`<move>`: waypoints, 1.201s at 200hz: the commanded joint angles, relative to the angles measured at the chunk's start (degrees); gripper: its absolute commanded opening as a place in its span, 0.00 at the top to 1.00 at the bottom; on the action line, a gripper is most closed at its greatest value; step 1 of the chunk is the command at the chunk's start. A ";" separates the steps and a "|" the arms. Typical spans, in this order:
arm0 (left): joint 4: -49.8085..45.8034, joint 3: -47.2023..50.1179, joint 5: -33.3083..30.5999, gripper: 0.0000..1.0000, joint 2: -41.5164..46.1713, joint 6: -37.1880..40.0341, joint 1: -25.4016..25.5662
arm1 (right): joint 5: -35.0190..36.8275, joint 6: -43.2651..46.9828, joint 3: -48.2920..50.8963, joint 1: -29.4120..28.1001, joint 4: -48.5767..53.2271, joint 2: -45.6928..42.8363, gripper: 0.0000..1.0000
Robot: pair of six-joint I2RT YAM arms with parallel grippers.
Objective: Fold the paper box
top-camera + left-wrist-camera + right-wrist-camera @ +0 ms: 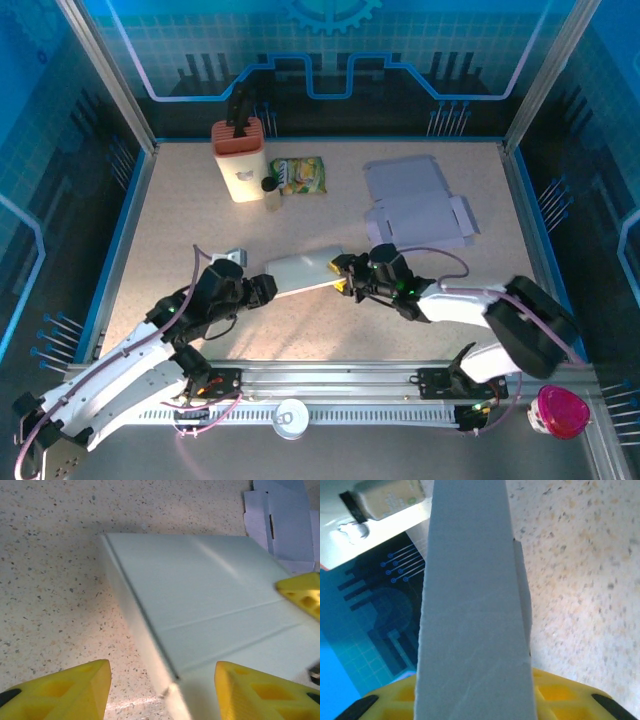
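Firmly, our right gripper [346, 278] clamps the right end of the paper box [303, 270]. Our left gripper [264, 289] stands with its fingers spread around the left corner. We see the box mid-table [170, 230], nearer us than the flat cardboard blanks [415, 205].

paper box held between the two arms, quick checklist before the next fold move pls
1. Hold by the right fingers on the white paper box: ok, they look clamped on its right end.
2. Hold by the left fingers: not ok, open, straddling the box's near corner.
3. Box lifted off the speckled table: ok, held up.
4. End flaps tucked: cannot tell, hidden.
5. The flat white cardboard sheet out of the way: ok, lies apart behind the box.
6. The cream knife block and green snack packet clear: ok, far back.
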State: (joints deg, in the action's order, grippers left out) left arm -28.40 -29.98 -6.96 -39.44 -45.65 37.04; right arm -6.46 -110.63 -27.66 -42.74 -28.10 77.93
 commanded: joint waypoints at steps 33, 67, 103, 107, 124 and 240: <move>-3.37 -9.30 2.92 0.44 -0.21 21.92 2.30 | -3.64 -1.28 -3.09 6.18 28.60 -13.70 0.66; 1.50 -9.25 3.07 0.44 0.79 32.01 10.39 | -8.07 -1.34 -2.39 10.38 31.93 -16.07 0.72; -0.71 -13.35 -15.29 0.38 -11.03 47.30 28.45 | -10.46 -0.80 -2.40 14.04 37.25 -19.58 0.73; -1.39 -14.56 -18.62 0.38 -13.43 48.03 29.37 | -10.92 -0.23 -2.77 14.49 38.34 -19.86 0.73; -3.29 -20.05 -27.31 0.38 -22.77 52.42 30.90 | -12.72 2.16 -4.00 16.15 42.32 -21.00 0.73; 10.21 -17.31 -27.30 0.24 -32.67 73.02 32.55 | -18.37 4.71 -4.59 20.96 45.50 -22.91 0.74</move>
State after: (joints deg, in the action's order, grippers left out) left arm -20.27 -48.47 -35.81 -71.24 22.61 69.19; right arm -22.41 -107.13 -30.02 -23.03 15.64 55.18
